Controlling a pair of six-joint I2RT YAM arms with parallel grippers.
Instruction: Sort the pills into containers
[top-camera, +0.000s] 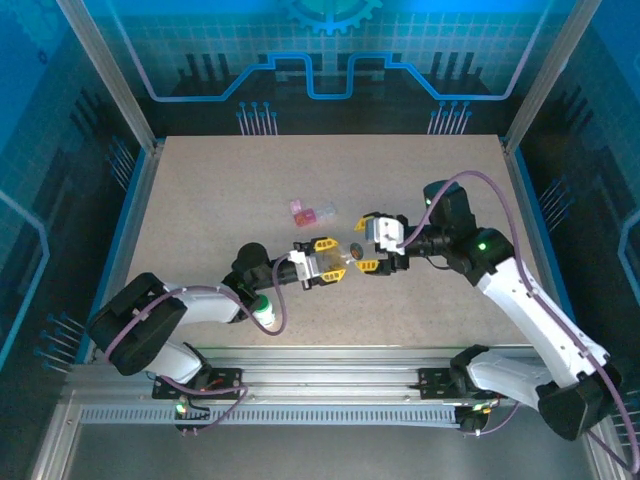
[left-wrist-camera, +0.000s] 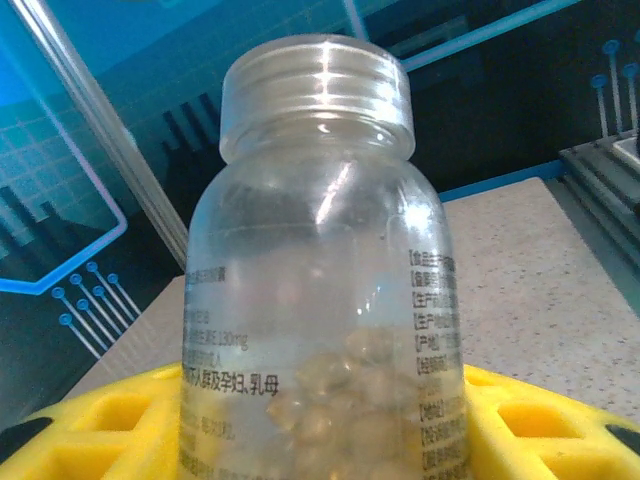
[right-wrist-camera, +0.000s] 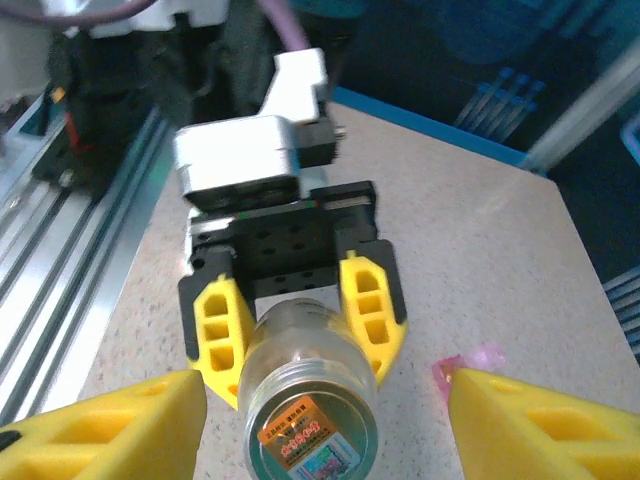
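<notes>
Speckled tabletop (top-camera: 200, 200), blue booth. Left gripper (right-wrist-camera: 298, 335) clamps the translucent pill bottle (left-wrist-camera: 320, 300) mid-table. Right gripper (top-camera: 362, 245) jaws spread wide around its top (not touching). Likely the opening step; next, close squarely on the top.

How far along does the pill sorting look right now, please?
Early. Done: the clear bottle is lifted, the cap still on its neck. In hand: the left gripper clamps it, pills inside, with the right gripper open at its cap. Left: the pills are unsorted; the green-capped white bottle and pink vial sit on the table.
</notes>
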